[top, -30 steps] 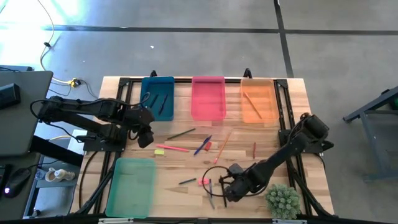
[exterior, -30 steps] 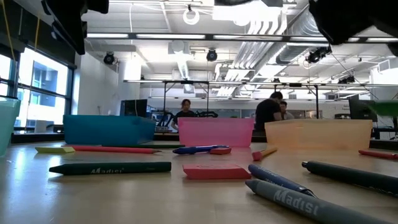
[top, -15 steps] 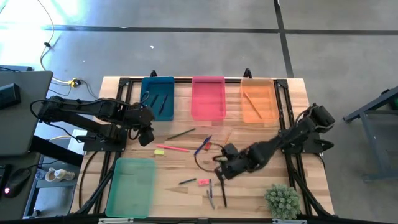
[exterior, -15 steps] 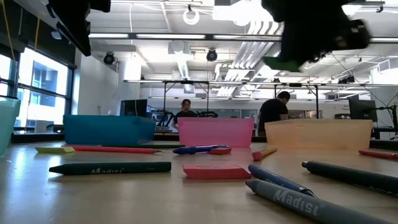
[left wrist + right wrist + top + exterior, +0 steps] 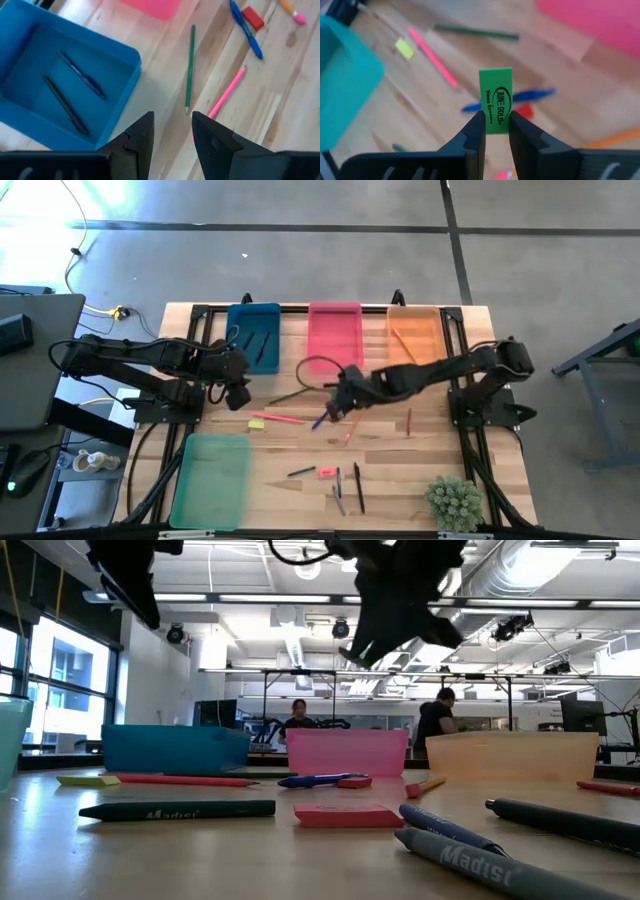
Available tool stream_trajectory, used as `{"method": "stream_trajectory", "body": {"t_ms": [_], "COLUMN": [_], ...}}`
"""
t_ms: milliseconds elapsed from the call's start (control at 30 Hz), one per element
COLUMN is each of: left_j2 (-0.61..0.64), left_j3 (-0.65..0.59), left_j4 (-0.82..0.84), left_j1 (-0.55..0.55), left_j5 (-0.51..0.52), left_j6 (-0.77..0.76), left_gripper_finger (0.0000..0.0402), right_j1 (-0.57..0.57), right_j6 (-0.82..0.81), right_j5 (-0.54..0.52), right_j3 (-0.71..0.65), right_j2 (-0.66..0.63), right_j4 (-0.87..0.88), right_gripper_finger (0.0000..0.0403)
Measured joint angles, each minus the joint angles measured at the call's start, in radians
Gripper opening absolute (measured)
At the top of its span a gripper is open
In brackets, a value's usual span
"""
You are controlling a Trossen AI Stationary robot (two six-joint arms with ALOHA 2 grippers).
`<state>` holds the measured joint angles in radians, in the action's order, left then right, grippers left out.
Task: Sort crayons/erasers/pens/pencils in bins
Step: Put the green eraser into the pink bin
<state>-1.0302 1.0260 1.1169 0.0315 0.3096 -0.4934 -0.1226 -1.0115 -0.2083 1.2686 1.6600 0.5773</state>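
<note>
The right hand is clenched on the green eraser, holding it upright in the air above the middle of the bench, just near of the pink bin and over the blue pen. The left hand hangs released beside the blue bin's near edge.

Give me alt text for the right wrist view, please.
The right gripper holds a green eraser upright above the wooden table. Below lie a pink pencil, a yellow eraser, a green pencil and a blue pen, with the green bin and pink bin at opposite edges.
</note>
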Motion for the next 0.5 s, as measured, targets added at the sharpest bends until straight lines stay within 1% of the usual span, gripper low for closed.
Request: {"method": "stream_trajectory", "body": {"t_ms": [367, 500], "left_j2": [-0.008, -0.012], "left_j3": [0.000, 0.000], "left_j4": [-0.139, -0.151], "left_j1": [0.001, 0.001], "left_j5": [-0.007, -0.034], "left_j6": [0.063, 0.052], "left_gripper_finger": [0.0119, 0.0119], "right_j1": [0.193, 0.255], "right_j6": [0.236, 0.395], "right_j5": [-0.009, -0.038], "right_j3": [0.000, 0.000], "right_j2": [0.000, 0.000], "right_j4": [-0.095, -0.117], "right_gripper_finger": [0.0053, 0.0053]}}
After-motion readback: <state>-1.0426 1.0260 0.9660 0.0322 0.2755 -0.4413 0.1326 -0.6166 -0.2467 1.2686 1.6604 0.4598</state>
